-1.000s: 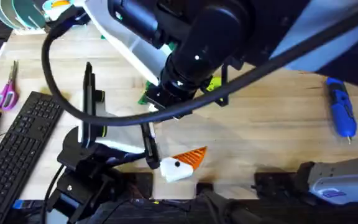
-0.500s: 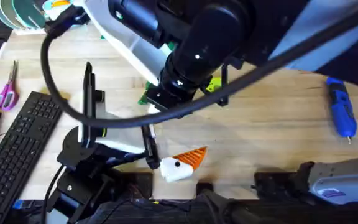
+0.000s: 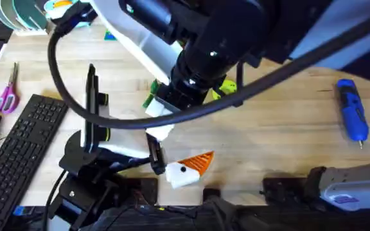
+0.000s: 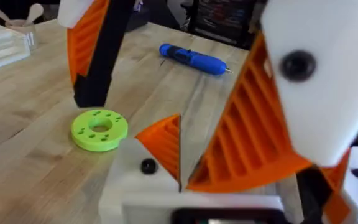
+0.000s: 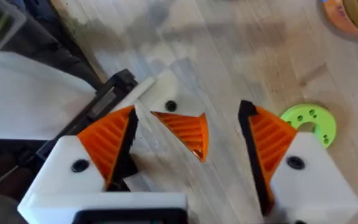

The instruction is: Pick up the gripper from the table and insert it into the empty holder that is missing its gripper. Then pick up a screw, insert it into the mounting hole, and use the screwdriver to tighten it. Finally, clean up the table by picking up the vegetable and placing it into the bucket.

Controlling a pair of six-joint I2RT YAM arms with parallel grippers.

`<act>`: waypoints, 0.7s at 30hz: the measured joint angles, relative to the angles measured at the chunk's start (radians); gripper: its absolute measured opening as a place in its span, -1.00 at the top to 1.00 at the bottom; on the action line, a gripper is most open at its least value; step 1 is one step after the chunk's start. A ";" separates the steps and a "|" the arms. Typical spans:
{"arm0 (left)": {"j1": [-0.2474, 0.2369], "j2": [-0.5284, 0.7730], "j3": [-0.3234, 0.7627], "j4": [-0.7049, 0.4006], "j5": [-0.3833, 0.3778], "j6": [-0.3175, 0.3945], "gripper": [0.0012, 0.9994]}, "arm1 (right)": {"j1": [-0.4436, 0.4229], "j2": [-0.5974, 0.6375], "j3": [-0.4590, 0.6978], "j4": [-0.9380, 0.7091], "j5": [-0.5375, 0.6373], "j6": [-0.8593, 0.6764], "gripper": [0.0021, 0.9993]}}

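- The right gripper (image 5: 188,112) is released, its two orange-padded fingers (image 5: 107,140) spread wide and holding nothing.
- Below the gap between those fingers lies the gripper (image 5: 185,132), the orange ribbed wedge, seated against the white holder (image 5: 166,99). Neither pad touches it.
- A dark spot (image 5: 171,106) marks the holder's face; screw or bare hole, I cannot tell.
- The left gripper (image 4: 188,149) carries that holder; whether it is parted or clenched cannot be told, as its near side crowds the left wrist camera.
- From above, the right arm (image 3: 204,51) looms dark and blurred, hiding its own fingertips and much of the table.
- The lime-green disc (image 5: 309,121) lies just beyond the right gripper's outer finger, half hidden in the overhead view.
- A dark green scrap (image 3: 148,100) peeks from under that arm, too covered to name.
- The screwdriver (image 3: 352,119) lies flat, well apart from both grippers, out to the right gripper's far side.
- A round orange-rimmed thing (image 5: 353,12) is cut off at the right wrist view's corner.
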 joint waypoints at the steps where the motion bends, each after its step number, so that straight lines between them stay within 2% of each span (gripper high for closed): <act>1: 0.000 0.000 0.000 0.000 0.000 0.000 -0.99 | -0.002 -0.007 0.001 -0.005 -0.003 0.000 -0.95; 10: 0.000 0.000 0.000 0.000 0.000 0.003 -0.99 | -0.136 -0.163 0.016 -0.093 -0.015 0.000 -0.95; 12: 0.000 0.000 0.000 0.000 0.000 0.004 -0.88 | -0.166 -0.200 0.019 -0.114 -0.016 0.000 -0.95; 13: 0.000 0.000 0.000 0.000 0.000 0.006 -0.76 | -0.182 -0.219 0.019 -0.127 -0.016 0.000 -0.95; 18: 0.000 0.000 0.000 0.000 0.000 0.006 0.80 | -0.242 -0.294 0.019 -0.168 -0.015 -0.014 -0.95; 19: 0.000 0.000 0.000 0.000 0.000 0.011 0.94 | -0.249 -0.305 0.019 -0.170 -0.016 -0.020 -0.95; 21: 0.000 0.000 0.000 0.000 0.000 0.011 0.98 | -0.258 -0.325 0.019 -0.170 -0.016 -0.029 -0.95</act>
